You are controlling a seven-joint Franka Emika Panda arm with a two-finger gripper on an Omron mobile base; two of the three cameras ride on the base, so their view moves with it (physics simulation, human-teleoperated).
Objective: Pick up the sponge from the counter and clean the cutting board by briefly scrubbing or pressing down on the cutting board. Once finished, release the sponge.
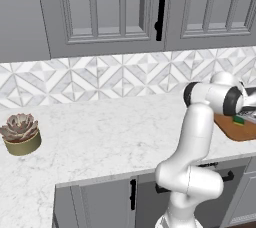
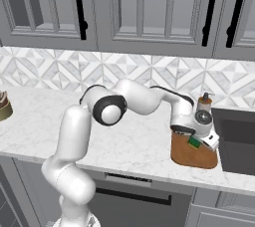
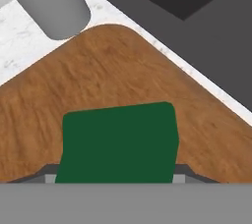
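Resting on the cutting board (image 3: 123,70) — sponge (image 3: 118,142), pincer (image 2: 195,141) gripping it.

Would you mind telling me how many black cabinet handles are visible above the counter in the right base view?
3: one left of centre, two at upper right. Others may lie outside the frame.

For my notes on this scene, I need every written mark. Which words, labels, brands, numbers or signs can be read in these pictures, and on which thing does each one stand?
None: no text can be read.
Sponge: plain green top, no print.
Cutting board: bare wood grain.
Soap bottle: no label that can be made out; it is too small to tell.
Plant pot: plain.
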